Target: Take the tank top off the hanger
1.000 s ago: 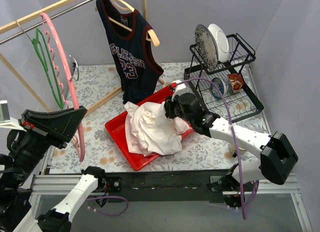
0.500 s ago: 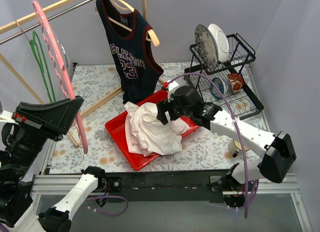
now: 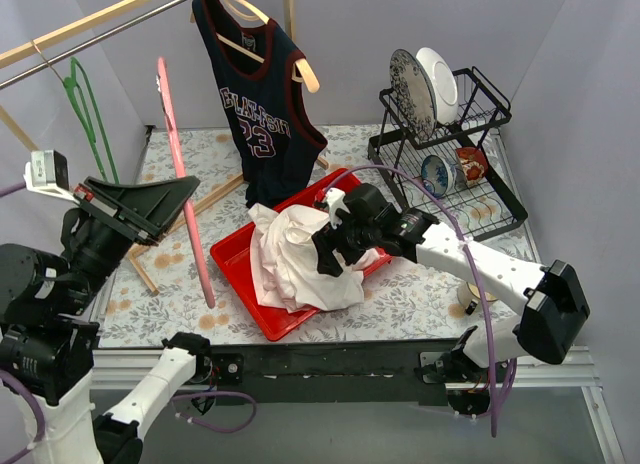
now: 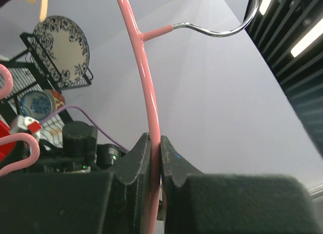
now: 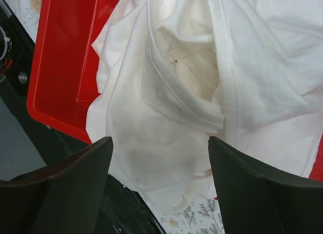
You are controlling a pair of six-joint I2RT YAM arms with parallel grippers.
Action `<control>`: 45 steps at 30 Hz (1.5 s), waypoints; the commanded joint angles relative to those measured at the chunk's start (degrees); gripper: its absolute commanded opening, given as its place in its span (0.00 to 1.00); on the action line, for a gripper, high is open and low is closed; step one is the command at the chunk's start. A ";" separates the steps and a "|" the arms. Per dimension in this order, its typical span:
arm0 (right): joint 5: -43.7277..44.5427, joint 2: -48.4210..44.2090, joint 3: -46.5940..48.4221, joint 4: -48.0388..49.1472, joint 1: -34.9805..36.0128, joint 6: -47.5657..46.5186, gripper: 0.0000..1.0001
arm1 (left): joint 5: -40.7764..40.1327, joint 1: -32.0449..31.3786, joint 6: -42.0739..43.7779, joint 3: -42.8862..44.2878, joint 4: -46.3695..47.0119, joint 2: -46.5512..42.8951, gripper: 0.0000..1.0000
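A bare pink hanger (image 3: 179, 174) stands nearly upright over the left of the table, and my left gripper (image 3: 188, 187) is shut on its bar. In the left wrist view the pink hanger (image 4: 146, 82) runs up from between the pads of the left gripper (image 4: 155, 140), with its metal hook at the top. The white tank top (image 3: 300, 264) lies crumpled in the red tray (image 3: 235, 259). My right gripper (image 3: 335, 249) hovers just above it. The right wrist view shows the right gripper (image 5: 160, 140) open, with the tank top (image 5: 192, 67) below and nothing between the fingers.
A navy jersey (image 3: 260, 94) hangs on a wooden hanger from the rail at the back. A green hanger (image 3: 85, 114) hangs at the far left. A black dish rack (image 3: 450, 174) with plates and bowls stands at the right. A wooden frame leg lies across the floral table.
My right gripper has opened, let go of the white tank top and shifted toward the front over it. My left arm has swung the pink hanger rightward, away from the rail.
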 commanded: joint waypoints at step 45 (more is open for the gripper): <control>25.98 -0.39 -11.49 30.97 3.35 0.20 0.99 | -23.14 -0.26 1.39 -6.35 12.79 10.45 0.00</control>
